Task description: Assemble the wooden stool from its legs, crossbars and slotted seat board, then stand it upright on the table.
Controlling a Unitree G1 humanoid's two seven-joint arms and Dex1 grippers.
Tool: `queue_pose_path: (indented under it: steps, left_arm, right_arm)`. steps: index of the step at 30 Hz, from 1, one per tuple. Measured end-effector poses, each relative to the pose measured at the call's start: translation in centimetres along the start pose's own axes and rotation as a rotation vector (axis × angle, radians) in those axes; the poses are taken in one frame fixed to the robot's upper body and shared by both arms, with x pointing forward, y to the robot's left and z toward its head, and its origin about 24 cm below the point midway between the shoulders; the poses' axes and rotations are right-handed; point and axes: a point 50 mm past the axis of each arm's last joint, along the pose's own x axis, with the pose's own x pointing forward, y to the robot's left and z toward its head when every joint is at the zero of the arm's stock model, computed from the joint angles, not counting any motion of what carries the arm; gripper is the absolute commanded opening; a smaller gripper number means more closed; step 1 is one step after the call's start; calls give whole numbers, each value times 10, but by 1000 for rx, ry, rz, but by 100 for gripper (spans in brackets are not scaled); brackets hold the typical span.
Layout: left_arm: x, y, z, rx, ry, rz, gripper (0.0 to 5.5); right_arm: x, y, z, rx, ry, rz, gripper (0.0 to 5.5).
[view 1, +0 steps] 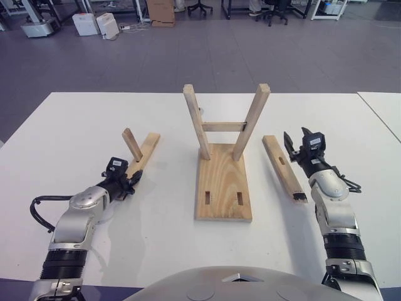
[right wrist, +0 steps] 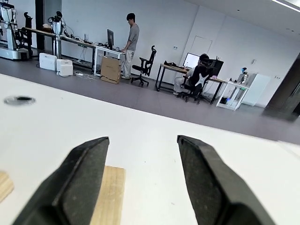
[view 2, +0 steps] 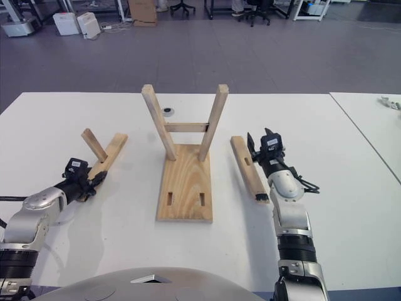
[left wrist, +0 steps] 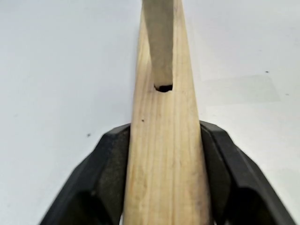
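A white surface [view 1: 75, 125] holds a partly built wooden stool lying upside down. The slotted seat board [view 1: 223, 188] lies flat in the middle. Two legs [view 1: 196, 122] stand plugged into its far end and lean slightly apart, joined by a crossbar [view 1: 222, 126]. Two empty slots [view 1: 207, 197] wait at the near end.

To the left lies a third leg [view 1: 145, 153] with a short crossbar [view 1: 132, 144] pegged into it and sticking up. The left gripper [view 1: 131, 179] grasps the near end of this leg, probably to carry it to the empty slots. The left wrist view confirms the grip. Both black fingers [left wrist: 108, 164] press against the leg's sides, and the crossbar sits in its hole just ahead of them.

To the right lies the fourth leg [view 1: 284, 167], loose and with a slot in its side. The right gripper [view 1: 297, 137] sits just beside its far half. In the right wrist view the fingers [right wrist: 84, 173] are spread apart and hold nothing, with the leg's end showing beneath one of them. The head views also show this gap.
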Motion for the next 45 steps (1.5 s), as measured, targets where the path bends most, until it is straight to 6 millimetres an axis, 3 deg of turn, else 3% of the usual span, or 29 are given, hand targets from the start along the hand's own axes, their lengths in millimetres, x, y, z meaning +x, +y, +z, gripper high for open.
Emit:
queue_pose_path:
  steps: [2, 4, 6, 7, 8, 10, 11, 13, 17, 20, 26, 32, 35, 37, 41, 45]
  left_arm:
    - [-5, 11, 34, -57, -194, 29, 203]
    - [-13, 12, 101, -33, -487, 10, 203]
    - [-22, -8, 158, 51, -700, -67, 203]
    - [-24, -16, 170, 76, -742, -94, 203]
    - [-27, -32, 191, 124, -808, -152, 203]
    - [-33, -65, 220, 205, -900, -278, 203]
    - [-35, -89, 229, 252, -930, -377, 203]
    - [-32, -115, 228, 297, -919, -482, 203]
    - [-30, -142, 220, 374, -888, -585, 203]
    - [-29, -148, 217, 402, -875, -610, 203]
    - [-31, -150, 215, 452, -871, -617, 203]
    - [-31, -152, 208, 496, -845, -634, 203]
    - [-31, -152, 202, 516, -816, -663, 203]
    - [-30, -155, 190, 528, -761, -696, 252]
    - [-37, -161, 167, 549, -692, -738, 312]
    - [-39, -157, 120, 481, -522, -723, 377]
  right_arm:
    - [13, -16, 35, 129, -94, 0, 334]
    - [30, -21, 85, 266, -225, 79, 386]
    - [43, -7, 147, 383, -385, 225, 389]
    - [43, -1, 161, 421, -417, 268, 389]
    - [43, 13, 183, 485, -466, 349, 389]
    - [40, 42, 207, 603, -506, 498, 389]
    - [38, 61, 218, 676, -506, 585, 389]
    - [38, 77, 228, 767, -485, 652, 389]
    - [40, 98, 227, 885, -407, 720, 389]
    - [38, 104, 227, 930, -373, 756, 336]
    - [32, 97, 210, 1064, -257, 764, 210]
    - [24, 88, 209, 1066, -229, 746, 107]
    - [18, 86, 202, 1006, -206, 737, 103]
    - [6, 82, 189, 947, -186, 728, 103]
    - [-23, 65, 139, 957, -58, 578, 103]
    - [-62, 47, 89, 1031, 94, 354, 103]
